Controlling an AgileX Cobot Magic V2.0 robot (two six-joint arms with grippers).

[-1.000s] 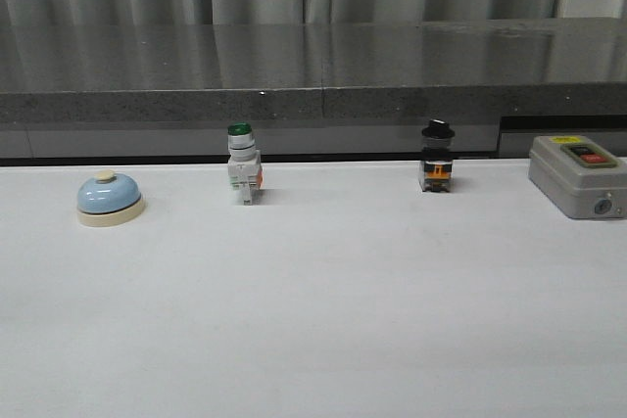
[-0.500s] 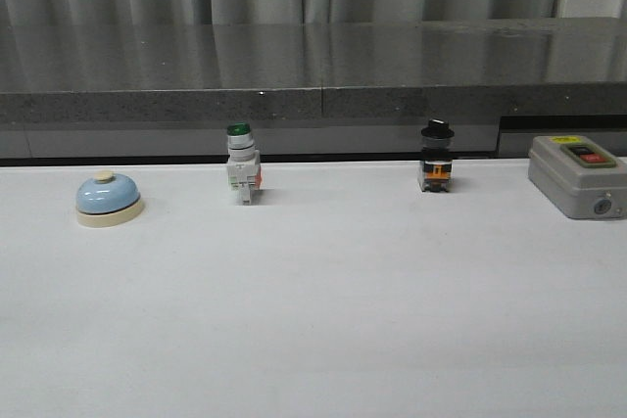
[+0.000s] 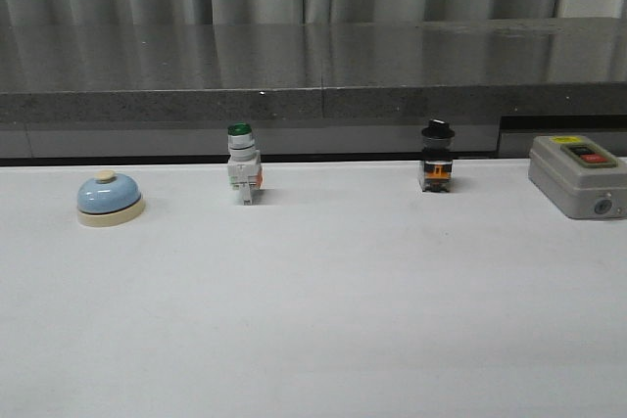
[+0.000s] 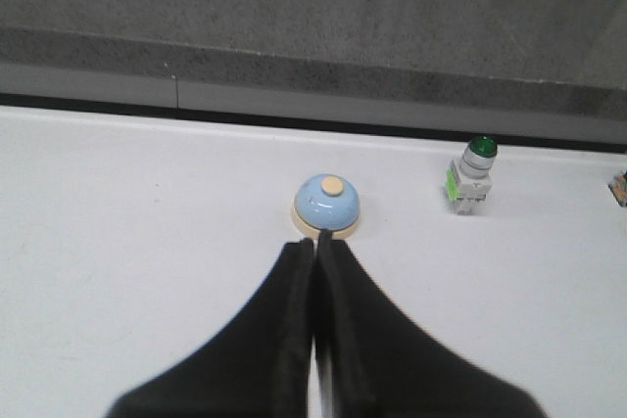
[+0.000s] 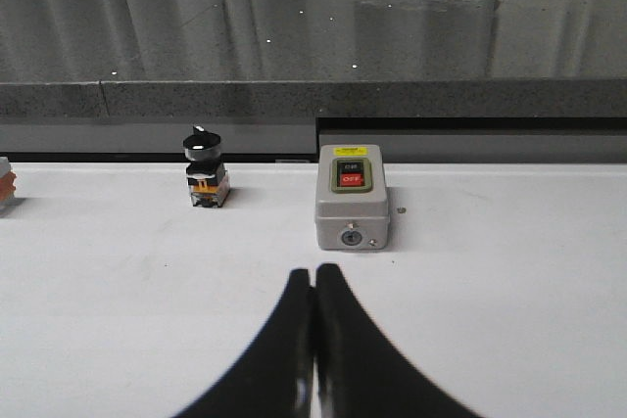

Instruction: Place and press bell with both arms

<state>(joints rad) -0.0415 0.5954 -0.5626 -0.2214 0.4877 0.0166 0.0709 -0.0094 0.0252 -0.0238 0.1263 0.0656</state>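
Note:
The light-blue bell (image 3: 110, 199) with a cream base and cream button stands on the white table at the far left. It also shows in the left wrist view (image 4: 326, 206), beyond my left gripper (image 4: 315, 240), which is shut and empty, its tips well above and short of the bell. My right gripper (image 5: 313, 269) is shut and empty high over bare table, well short of the grey switch box (image 5: 353, 197). Neither arm shows in the front view.
A green-capped white push-button switch (image 3: 242, 165) and a black-capped switch (image 3: 436, 158) stand along the table's back edge. The grey box with red and black buttons (image 3: 580, 175) sits at the right. A dark stone ledge (image 3: 313, 70) runs behind the table.
The bell sits a few pixels differently between frames in the front view; nothing else has visibly changed.

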